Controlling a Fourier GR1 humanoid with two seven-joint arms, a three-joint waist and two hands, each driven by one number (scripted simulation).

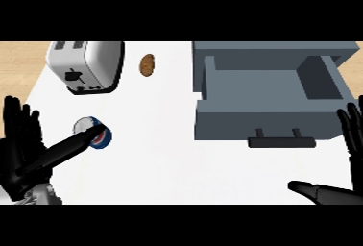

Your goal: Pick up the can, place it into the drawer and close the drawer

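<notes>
A small can [90,127] with a silver top and a blue and red side stands on the white counter at the left. My left hand [25,153] is open at the lower left; its thumb stretches over the can's lower right side. The grey drawer [264,119] at the right is pulled out, its inside bare, with a dark handle [281,142] on its front. Open too, my right hand [349,144] rests at the right edge beside the drawer's front corner, fingers up and thumb pointing left.
A silver toaster [85,65] stands at the back left. A brown, cookie-like oval [147,65] lies between the toaster and the drawer's cabinet. The white counter [177,163] ends in wood-coloured strips at the far left and right.
</notes>
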